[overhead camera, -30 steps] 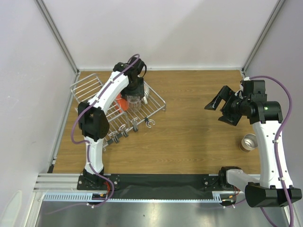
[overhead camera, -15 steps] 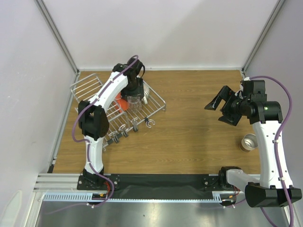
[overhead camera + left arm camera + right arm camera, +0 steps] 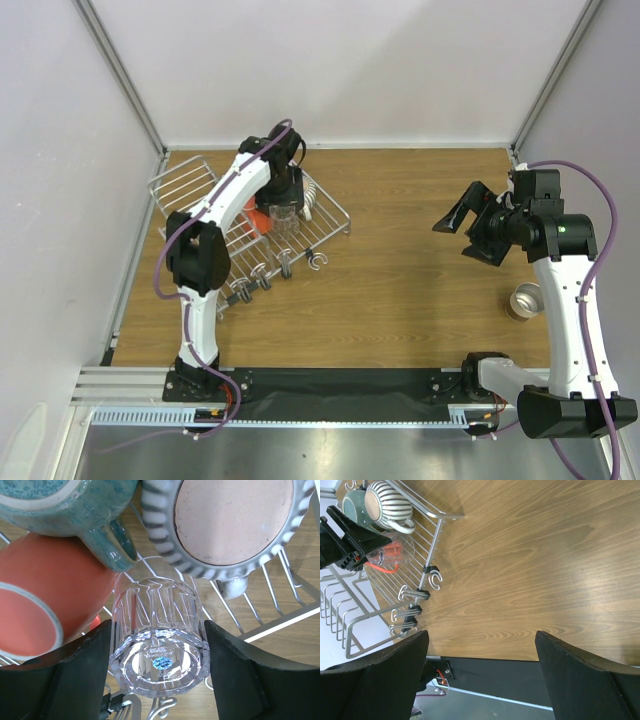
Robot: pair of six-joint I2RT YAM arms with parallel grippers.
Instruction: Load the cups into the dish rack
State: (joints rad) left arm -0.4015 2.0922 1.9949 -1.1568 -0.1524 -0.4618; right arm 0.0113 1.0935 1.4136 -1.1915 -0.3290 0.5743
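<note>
The clear glass (image 3: 159, 615) is held in the left gripper (image 3: 159, 652), whose fingers (image 3: 85, 675) are closed against its two fluted sides. It is carried with its thick base toward the wrist camera and its mouth toward the dish rack (image 3: 280, 595). It sits over the rack's wire rods, in the gap between three cups already loaded there. The red mug (image 3: 55, 590) lies just to one side, the dark teal mug (image 3: 65, 505) has its handle right against the glass's far end, and the white ribbed mug (image 3: 225, 525) is beside that.

The step in hand is judged to be the setting down of the glass. It would best be lowered straight and slowly, so that the teal handle and the red mug are not knocked. The rim should be felt to rest on the rods before the fingers are released, since glass is slippery and easily tipped.

A small blue sticker is seen at the centre of the glass's base, but the lettering around it cannot be read.

The shiny metal cup (image 3: 524, 301) is left on the table at the right. The right gripper (image 3: 452, 240) is held above the table with its fingers spread wide and nothing between them.
</note>
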